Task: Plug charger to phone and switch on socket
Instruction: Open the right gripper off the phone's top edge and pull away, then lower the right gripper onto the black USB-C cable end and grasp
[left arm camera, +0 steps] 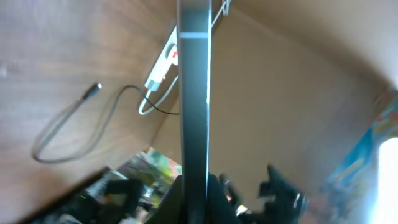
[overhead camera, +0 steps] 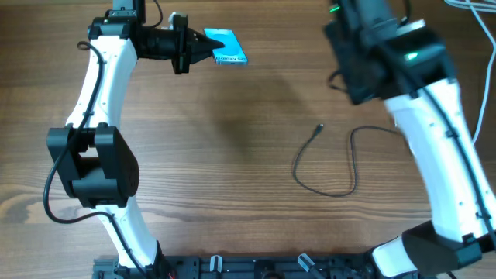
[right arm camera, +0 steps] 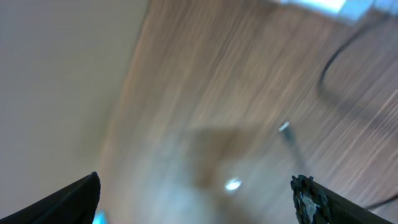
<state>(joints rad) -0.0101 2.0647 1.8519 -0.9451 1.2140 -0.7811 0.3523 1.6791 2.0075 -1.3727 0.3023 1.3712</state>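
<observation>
My left gripper (overhead camera: 200, 48) is shut on the phone (overhead camera: 225, 45), which has a cyan screen and a white lower band, and holds it near the table's far edge. In the left wrist view the phone (left arm camera: 194, 93) stands edge-on between the fingers (left arm camera: 194, 196). The charger (overhead camera: 329, 167) lies curled on the table right of centre, its connector tip (overhead camera: 318, 129) free. It also shows in the left wrist view (left arm camera: 68, 127). The socket (left arm camera: 163, 61) is white with a red mark. My right gripper (right arm camera: 199, 199) is open and empty above the table, in a blurred view with the charger tip (right arm camera: 285, 127).
The right arm's dark wrist (overhead camera: 364, 58) hangs over the table's far right and hides the socket from overhead. A thick white cord (overhead camera: 474, 12) runs off the top right corner. The arm bases stand at the near edge.
</observation>
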